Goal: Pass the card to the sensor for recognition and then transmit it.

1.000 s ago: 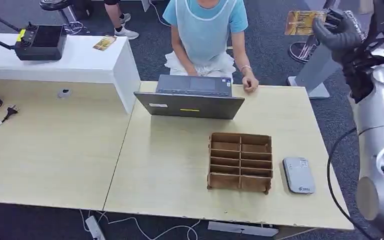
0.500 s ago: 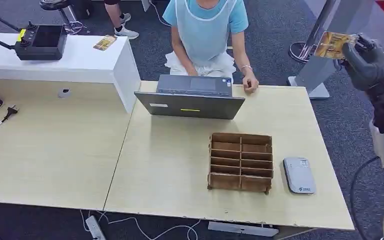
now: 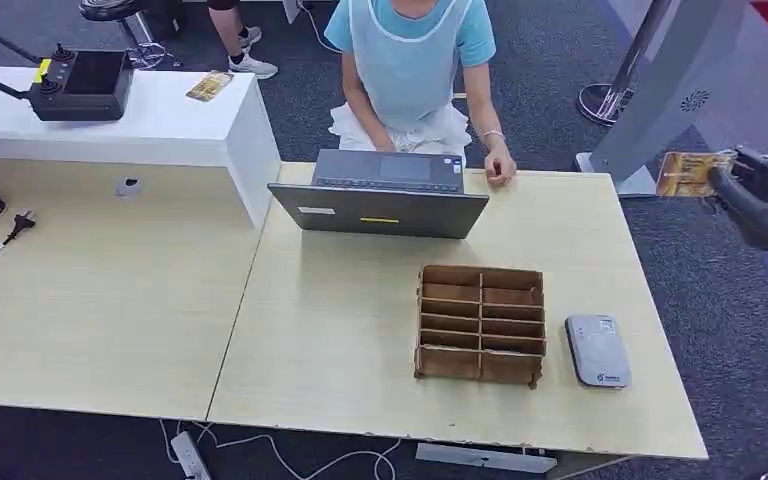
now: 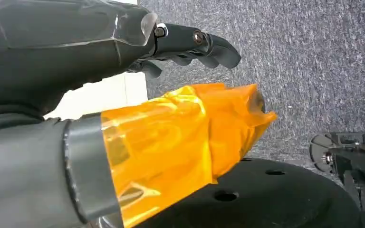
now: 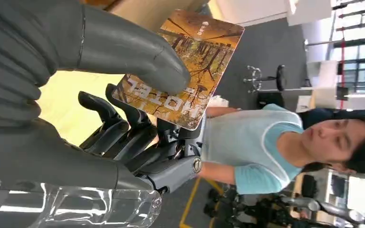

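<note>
Fingers [image 5: 123, 128] of the right hand [image 3: 765, 205] sit behind the orange-brown printed plastic card [image 3: 692, 173] while the thick grey thumb [image 5: 138, 57] presses on its face, so the card is pinched by 1 short edge and most of it juts free. In the head view the card hangs in the air off the table's right side, at about 2 o'clock from the flat grey rounded card reader [image 3: 596, 350], and well apart from it. That sensor lies flat on the pale wooden table [image 3: 340, 330], just beside the brown cardboard divider tray [image 3: 481, 323], at the tray's 3 o'clock.

I judge the main risk to be the grip: with so little of the card under the thumb, a quick swing down toward the reader could let it pivot or slip out onto the dark carpet. A second risk is the approach path, since the tray stands so close to the reader that a low or inward sweep could knock it. The card must also arrive roughly flat over the reader; arriving tilted could mean no read.

Farther off, at 11 o'clock from the tray, a grey open laptop [image 3: 380, 205] stands before a seated person in a light blue top [image 3: 410, 60], who I expect receives the card.

Left hand [image 4: 76, 57]: its dark fingers are loosely apart, holding nothing, above grey carpet.
</note>
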### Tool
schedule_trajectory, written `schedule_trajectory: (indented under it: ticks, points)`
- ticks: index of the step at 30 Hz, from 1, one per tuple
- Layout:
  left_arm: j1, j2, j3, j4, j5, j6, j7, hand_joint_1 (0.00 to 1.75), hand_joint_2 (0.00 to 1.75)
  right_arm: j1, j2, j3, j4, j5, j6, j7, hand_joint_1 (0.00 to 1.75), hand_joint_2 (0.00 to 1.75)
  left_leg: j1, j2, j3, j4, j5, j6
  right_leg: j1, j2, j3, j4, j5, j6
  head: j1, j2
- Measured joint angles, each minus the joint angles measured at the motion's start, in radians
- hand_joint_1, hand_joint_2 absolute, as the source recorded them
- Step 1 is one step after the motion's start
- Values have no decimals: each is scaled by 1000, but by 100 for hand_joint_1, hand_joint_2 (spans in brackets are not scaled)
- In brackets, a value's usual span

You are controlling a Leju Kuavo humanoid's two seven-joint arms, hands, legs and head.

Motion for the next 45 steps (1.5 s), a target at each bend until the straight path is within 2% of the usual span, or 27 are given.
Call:
schedule_trajectory:
  ticks: [13,25,33,40,45]
  points:
    - [0,1,0,0,-9,5,-6,0,0,78,-94,74,-3,24,8,-4,175,175,0,0,0,0,-1,1,0,0,0,0,0,0,0,0]
    - [0,3,0,0,-15,7,-6,0,0,197,-155,111,-3,36,5,-34,175,175,0,0,0,0,-1,1,0,0,0,0,0,0,0,0]
    - [0,5,0,0,-24,8,-6,0,0,248,-164,121,-11,74,-6,-29,175,175,0,1,0,0,-1,1,0,0,0,0,0,0,0,0]
    - [0,5,0,0,-31,8,0,0,0,248,-164,155,-3,128,-12,-16,175,175,0,1,0,0,-1,1,0,0,0,0,0,0,0,0]
    - [-1,5,-1,0,-36,8,5,0,0,225,-142,196,14,176,-19,-12,175,175,0,1,0,0,-1,1,0,0,0,0,0,0,0,0]
